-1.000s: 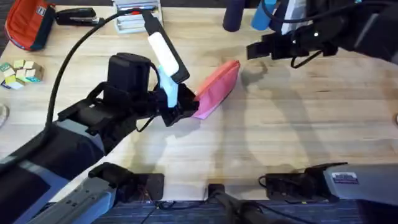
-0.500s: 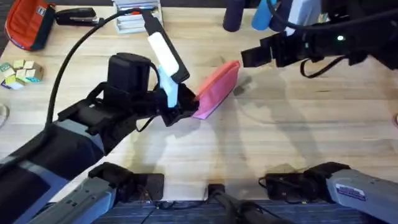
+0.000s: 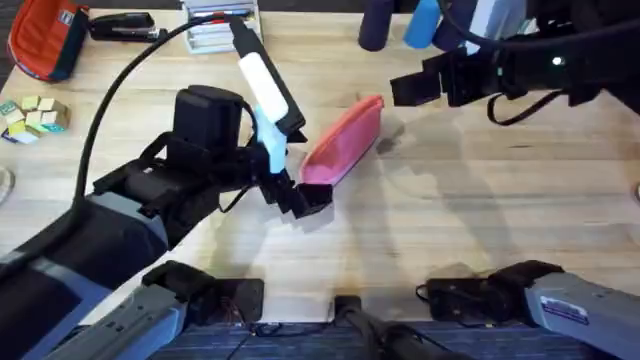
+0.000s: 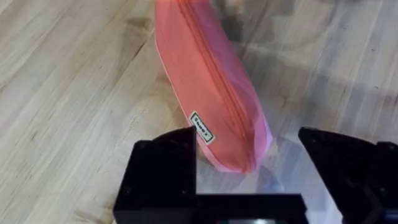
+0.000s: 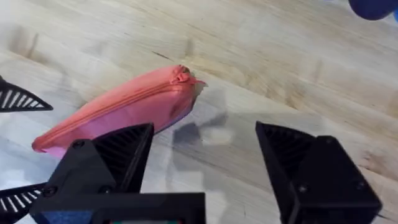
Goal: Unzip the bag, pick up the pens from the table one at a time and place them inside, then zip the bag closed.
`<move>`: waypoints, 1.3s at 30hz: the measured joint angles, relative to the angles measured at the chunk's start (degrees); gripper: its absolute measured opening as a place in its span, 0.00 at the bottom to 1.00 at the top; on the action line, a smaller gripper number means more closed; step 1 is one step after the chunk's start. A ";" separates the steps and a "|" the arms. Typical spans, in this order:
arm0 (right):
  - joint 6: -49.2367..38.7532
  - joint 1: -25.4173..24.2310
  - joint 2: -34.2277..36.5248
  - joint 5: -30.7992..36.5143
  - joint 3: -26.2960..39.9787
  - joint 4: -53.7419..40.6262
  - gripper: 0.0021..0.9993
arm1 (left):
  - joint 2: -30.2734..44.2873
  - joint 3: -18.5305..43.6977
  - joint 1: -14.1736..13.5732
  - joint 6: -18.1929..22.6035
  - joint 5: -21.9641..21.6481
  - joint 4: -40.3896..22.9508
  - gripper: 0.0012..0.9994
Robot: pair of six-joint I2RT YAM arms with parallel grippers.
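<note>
The salmon-pink bag [image 3: 343, 140] lies slanted on the table [image 3: 480, 210], and its zipper looks closed along the length I can see. My left gripper [image 3: 310, 197] is open just off the bag's near end [image 4: 239, 152], with a finger on each side and neither touching the fabric. My right gripper [image 3: 402, 90] hovers open beyond the bag's far end, where the zipper pull [image 5: 181, 75] sits. Nothing is between its fingers [image 5: 118, 152]. Any pens inside the bag are out of view.
At the table's back left are a larger orange-red bag [image 3: 45, 38], a black stapler [image 3: 120, 25] and a white tray of markers [image 3: 215, 30]. Small wooden blocks [image 3: 30, 115] lie at the left edge. Blue and dark cylinders [image 3: 420, 22] stand at the back.
My left gripper has let go of the bag's near end. The bag has settled flat. The right gripper stays near the bag's far end.
</note>
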 joint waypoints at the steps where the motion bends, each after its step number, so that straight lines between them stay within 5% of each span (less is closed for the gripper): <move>1: 0.00 0.00 0.00 0.00 0.00 0.00 1.00 | 0.00 0.00 0.00 0.00 -0.01 0.05 0.99; 6: -0.02 0.00 0.00 0.00 0.00 -0.25 1.00 | -0.43 0.07 0.00 -1.66 -0.95 1.30 0.99; 12: -0.04 0.00 -0.08 0.00 0.00 -1.86 1.00 | -3.90 4.57 0.00 -9.40 -5.75 -2.32 0.99; 20: -0.17 0.00 -3.32 0.00 0.00 -2.14 1.00 | -5.18 17.73 0.00 -14.27 -11.09 -17.28 0.99; 21: -0.17 0.00 -3.76 0.00 0.00 -2.23 1.00 | -3.43 24.18 0.00 -14.82 -13.45 -24.70 0.99; 28: -0.18 0.00 -3.76 0.00 0.00 -2.27 1.00 | 3.26 38.24 0.00 -15.12 -19.17 -38.30 0.99; 39: -0.17 0.00 -3.76 0.00 0.00 -2.27 1.00 | 13.85 51.18 0.00 -19.28 -22.73 -44.24 0.99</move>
